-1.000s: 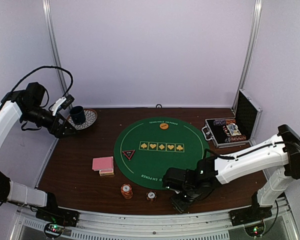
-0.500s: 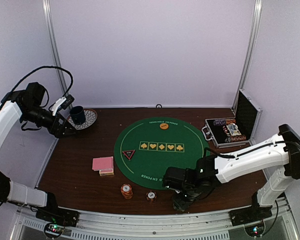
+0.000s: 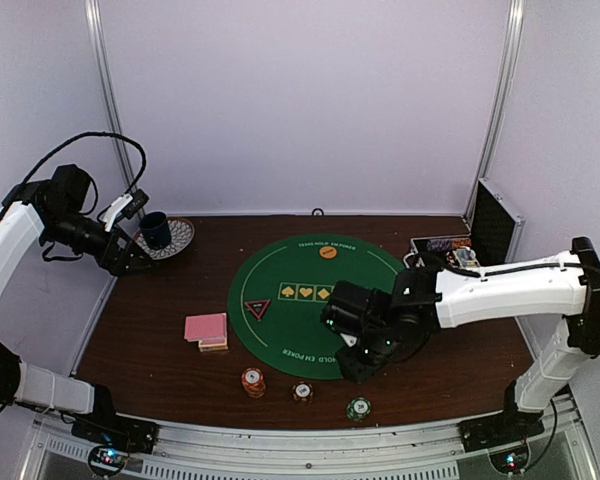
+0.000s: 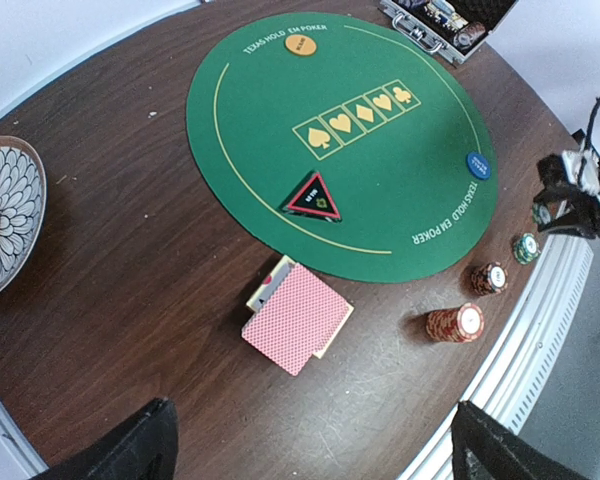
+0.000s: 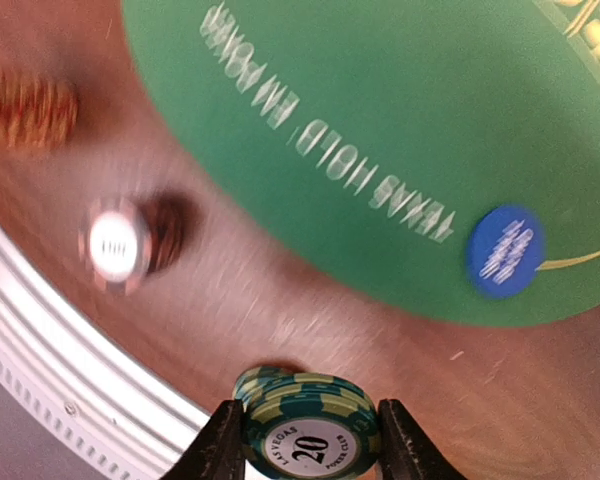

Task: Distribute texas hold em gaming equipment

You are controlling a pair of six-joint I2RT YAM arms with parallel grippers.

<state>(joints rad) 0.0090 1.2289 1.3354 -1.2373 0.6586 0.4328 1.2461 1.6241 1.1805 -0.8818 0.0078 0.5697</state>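
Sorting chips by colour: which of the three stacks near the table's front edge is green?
The rightmost stack, striped green and cream. The middle stack is dark red and the left stack is orange.

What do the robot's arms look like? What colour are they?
The left arm and the right arm both have smooth white shells with black joints. Each one ends in a black two-finger claw: the left gripper and the right gripper. A thin black cable loops over the left arm.

Wood table (image 3: 150, 370), green mat (image 3: 300, 260), pink card deck (image 3: 206, 328), orange chips (image 3: 252, 381), dark red chips (image 3: 302, 392), green chips (image 3: 358, 408), chip case (image 3: 450, 262), patterned plate (image 3: 180, 240)
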